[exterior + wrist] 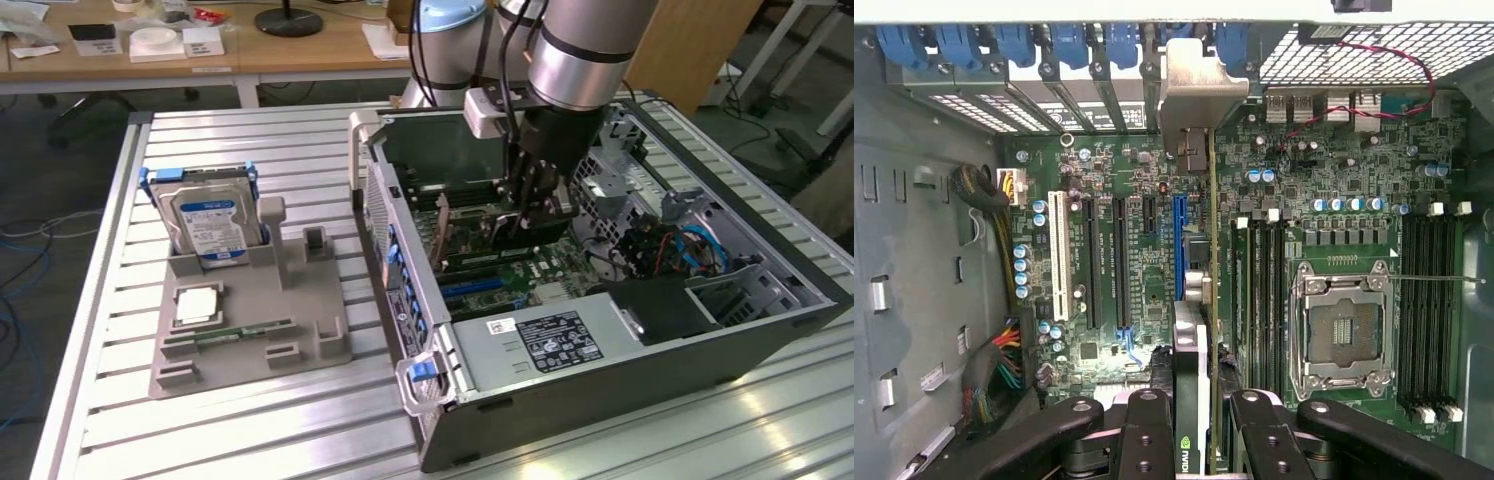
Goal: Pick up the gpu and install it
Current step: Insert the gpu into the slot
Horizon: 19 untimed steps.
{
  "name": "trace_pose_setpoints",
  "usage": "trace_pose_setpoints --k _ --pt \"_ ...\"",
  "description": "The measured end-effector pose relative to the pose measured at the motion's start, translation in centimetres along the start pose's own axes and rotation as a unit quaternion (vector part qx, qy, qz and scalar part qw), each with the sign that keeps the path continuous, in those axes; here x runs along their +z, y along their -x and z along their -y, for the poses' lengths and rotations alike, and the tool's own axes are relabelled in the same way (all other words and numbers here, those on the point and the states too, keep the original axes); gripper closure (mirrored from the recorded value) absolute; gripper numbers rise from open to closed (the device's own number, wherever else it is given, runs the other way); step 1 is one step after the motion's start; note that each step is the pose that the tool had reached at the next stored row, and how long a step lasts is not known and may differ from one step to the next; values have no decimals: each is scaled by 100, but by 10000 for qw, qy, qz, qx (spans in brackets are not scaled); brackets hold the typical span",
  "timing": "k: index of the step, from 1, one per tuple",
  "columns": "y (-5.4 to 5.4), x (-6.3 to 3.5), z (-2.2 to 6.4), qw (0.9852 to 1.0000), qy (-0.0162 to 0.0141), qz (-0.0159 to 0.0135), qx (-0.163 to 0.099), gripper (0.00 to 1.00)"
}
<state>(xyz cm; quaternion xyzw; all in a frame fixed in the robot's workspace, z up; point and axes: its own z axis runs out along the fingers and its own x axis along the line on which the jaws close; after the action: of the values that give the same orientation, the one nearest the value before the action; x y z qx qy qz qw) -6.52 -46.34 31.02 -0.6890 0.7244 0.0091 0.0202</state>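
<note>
We've got the gripper (534, 215) down inside the computer case (747, 330), fingers (1144, 440) clamped narrow on the gpu (1210, 260), which hangs edge-on over the motherboard (1114, 170). Its silvery bracket (1194, 90) is up by the blue latches (1069, 45) on the rear wall. The long blue slot (1179, 240) runs just beside the card. Memory slots (1264, 300) crowd the other side, then the processor socket (1344, 330). Outside the case, the hard drive (207, 220) stands in its grey holder (254, 330).
</note>
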Motion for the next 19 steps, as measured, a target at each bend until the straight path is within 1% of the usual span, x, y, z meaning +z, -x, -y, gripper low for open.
trace_pose_setpoints --k 12,15,19 --pt "-1 17 -17 10000 -1 1 0 73" --pt "-3 55 -18 10000 -1 1 1 73" --pt "-3 54 -18 10000 0 1 0 73"
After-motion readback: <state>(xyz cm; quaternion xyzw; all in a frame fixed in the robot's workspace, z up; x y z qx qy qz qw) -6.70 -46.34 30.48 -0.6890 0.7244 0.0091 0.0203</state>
